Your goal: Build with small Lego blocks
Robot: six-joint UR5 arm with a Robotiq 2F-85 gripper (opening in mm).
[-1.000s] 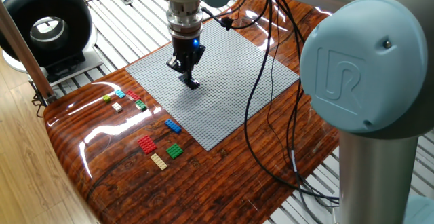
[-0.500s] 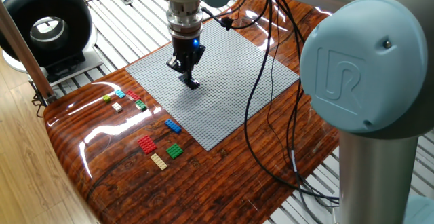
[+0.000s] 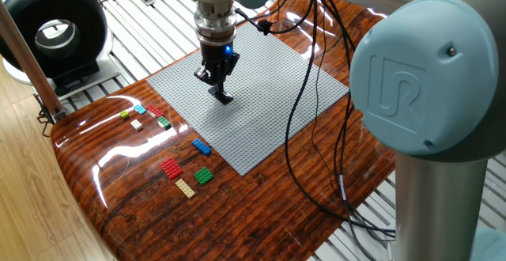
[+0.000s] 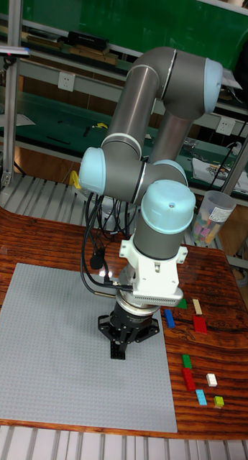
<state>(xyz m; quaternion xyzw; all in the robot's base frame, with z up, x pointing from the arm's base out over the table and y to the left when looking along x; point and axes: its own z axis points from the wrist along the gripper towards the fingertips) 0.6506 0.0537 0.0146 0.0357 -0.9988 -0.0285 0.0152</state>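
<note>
My gripper [image 3: 222, 96] [image 4: 118, 352] points straight down at the grey baseplate [image 3: 269, 95] [image 4: 52, 345], its dark fingers drawn together to a tip touching or just above the studs. Whether a brick sits between them is not visible. The small Lego blocks lie loose on the wood beside the plate. One group holds a blue [image 3: 202, 146] [image 4: 169, 318], a red [image 3: 171, 168], a green [image 3: 204, 175] and a tan [image 3: 185, 187] one. Further off lie a yellow-green [image 3: 125, 115], a light blue [image 3: 140, 109] and a white [image 3: 137, 124] one.
Black cables [image 3: 316, 134] hang from the arm across the plate's right side. A black ring-shaped device [image 3: 51, 32] stands off the table's far left. A clear cup of bricks [image 4: 210, 215] stands behind the arm. The wooden table's rounded edge [image 3: 87, 190] is near the loose blocks.
</note>
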